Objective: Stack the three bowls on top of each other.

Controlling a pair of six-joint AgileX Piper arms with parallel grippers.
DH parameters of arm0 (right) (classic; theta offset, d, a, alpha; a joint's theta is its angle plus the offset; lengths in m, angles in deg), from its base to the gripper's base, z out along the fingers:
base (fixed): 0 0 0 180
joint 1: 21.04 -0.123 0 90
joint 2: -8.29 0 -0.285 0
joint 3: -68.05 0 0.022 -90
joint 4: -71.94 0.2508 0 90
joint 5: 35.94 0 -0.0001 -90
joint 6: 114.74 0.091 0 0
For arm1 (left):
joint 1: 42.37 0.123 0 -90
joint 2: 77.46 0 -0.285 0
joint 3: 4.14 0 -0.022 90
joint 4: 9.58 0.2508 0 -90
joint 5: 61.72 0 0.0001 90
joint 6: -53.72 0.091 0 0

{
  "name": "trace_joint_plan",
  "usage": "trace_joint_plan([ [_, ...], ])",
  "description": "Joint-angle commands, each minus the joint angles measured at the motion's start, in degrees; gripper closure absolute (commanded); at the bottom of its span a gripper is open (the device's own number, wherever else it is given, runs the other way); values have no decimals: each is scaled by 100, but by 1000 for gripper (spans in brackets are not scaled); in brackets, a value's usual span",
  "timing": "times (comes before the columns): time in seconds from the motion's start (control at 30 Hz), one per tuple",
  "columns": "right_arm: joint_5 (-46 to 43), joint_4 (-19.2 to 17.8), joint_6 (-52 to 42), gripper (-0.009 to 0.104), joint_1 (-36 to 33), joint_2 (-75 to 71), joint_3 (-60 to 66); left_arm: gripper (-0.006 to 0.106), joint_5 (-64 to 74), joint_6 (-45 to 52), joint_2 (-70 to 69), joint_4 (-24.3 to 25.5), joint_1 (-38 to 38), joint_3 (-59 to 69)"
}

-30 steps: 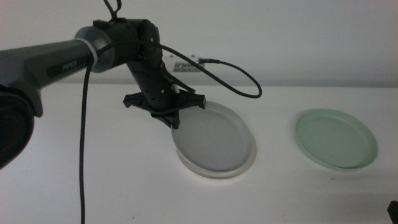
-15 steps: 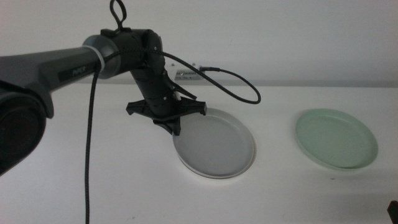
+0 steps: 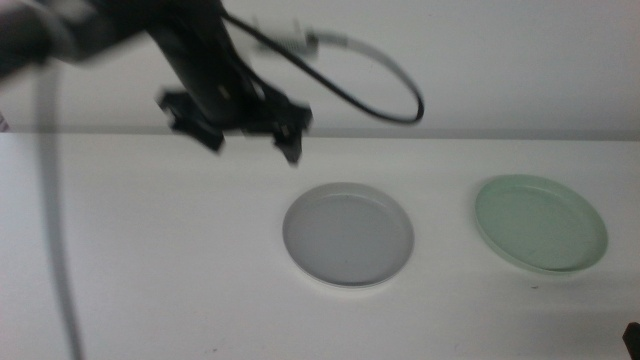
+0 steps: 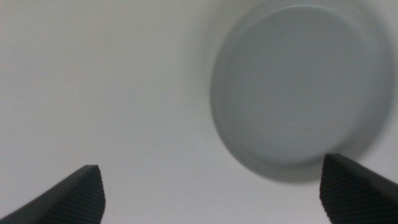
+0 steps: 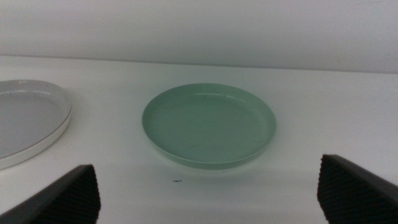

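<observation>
The grey bowl (image 3: 348,232) lies nested in the white bowl (image 3: 352,284), of which only a pale rim shows beneath it, at the table's middle. The pale green bowl (image 3: 540,222) sits alone to the right. My left gripper (image 3: 252,148) hangs blurred above the table, up and to the left of the stack, open and holding nothing. In the left wrist view the grey bowl (image 4: 298,87) lies below, off to one side of the wide-apart jaws. My right gripper (image 5: 208,196) waits open near the table's front, facing the green bowl (image 5: 208,124) with the stacked pair (image 5: 25,118) beside it.
A black cable (image 3: 380,80) loops from the left arm over the back of the table. A pale wall runs behind the table. The right arm shows only as a dark tip (image 3: 630,332) at the bottom right corner.
The left gripper has let go of the grey bowl's rim and risen up and to the left. The grey bowl now rests flat in the white bowl. The right arm has not moved.
</observation>
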Motion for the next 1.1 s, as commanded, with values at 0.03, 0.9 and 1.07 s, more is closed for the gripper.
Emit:
trace_joint_plan([
  [0.03, -54, -41, -15, 2, 53, -228, 251, 7, 499, 492, -1068, -227, -31, 282],
  [0.9, -54, -41, -15, 2, 53, -228, 251, 7, -167, 2858, -3799, -2611, 992, 2831],
  [1.07, -54, -41, -15, 2, 53, -228, 251, 7, -348, 2858, -3799, -2612, 992, 2831],
])
